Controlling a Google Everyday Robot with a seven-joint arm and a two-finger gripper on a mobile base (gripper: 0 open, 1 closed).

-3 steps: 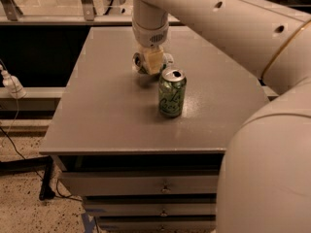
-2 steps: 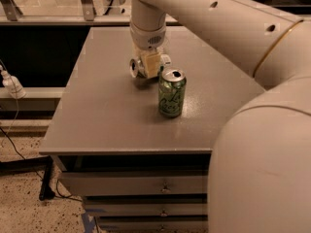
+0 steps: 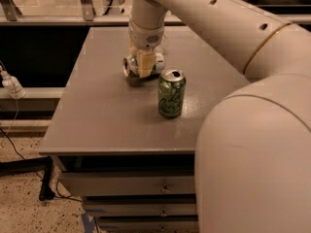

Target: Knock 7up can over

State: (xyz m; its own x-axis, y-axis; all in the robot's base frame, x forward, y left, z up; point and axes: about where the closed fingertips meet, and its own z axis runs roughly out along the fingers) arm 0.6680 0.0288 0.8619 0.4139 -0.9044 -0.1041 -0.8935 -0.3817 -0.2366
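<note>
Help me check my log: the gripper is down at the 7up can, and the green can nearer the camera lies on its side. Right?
No. The camera view shows the green can standing upright on the table. The gripper is indeed down at the 7up can behind it.

The gripper (image 3: 145,65) hangs low over the middle rear of the table (image 3: 97,120). The 7up can (image 3: 129,66) is on its side right at the jaws, its top end sticking out to their left as seen from the table's front. An upright soda can (image 3: 171,92) stands on the table near the jaws, in front and to their right. Drawers (image 3: 131,183) sit beneath the tabletop.
</note>
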